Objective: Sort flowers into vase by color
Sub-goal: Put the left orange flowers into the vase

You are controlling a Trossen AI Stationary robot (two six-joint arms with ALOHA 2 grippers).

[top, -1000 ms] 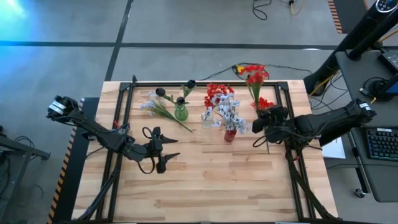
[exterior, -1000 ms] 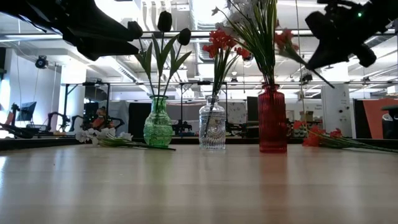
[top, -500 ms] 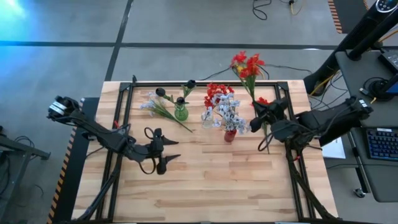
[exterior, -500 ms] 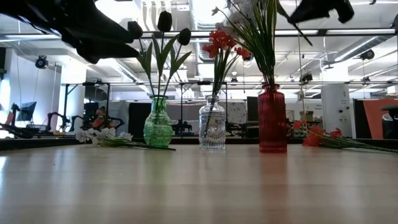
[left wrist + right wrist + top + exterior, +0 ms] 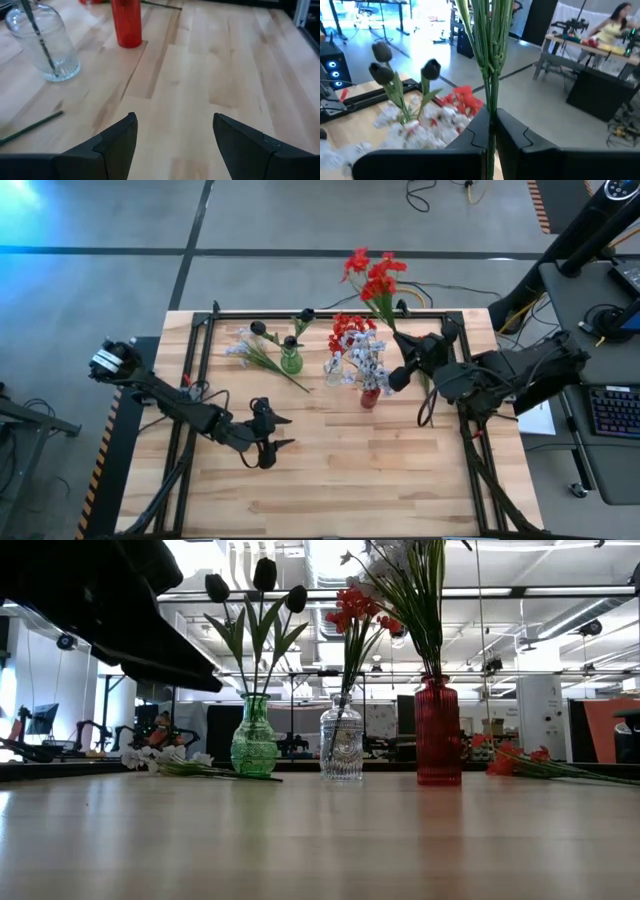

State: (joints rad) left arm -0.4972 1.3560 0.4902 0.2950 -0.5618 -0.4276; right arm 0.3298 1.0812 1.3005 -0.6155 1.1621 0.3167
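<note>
We are seeing the left gripper [image 5: 283,432] hovering fingers apart over mid-table. Farther back the green vase [image 5: 291,361], clear vase [image 5: 333,371] and red vase [image 5: 370,397] are standing in a row. Right gripper [image 5: 398,362] is clamping a red spray [image 5: 374,278] just right of them.

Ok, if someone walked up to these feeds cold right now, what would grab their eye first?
Probably the red flower spray held up by the right gripper, shut on its green stem just right of the vases, blossoms reaching past the table's far edge. Next, the row of three vases: green vase with dark buds, clear vase with red blossoms, red vase. The left gripper hangs open over bare wood.
</note>
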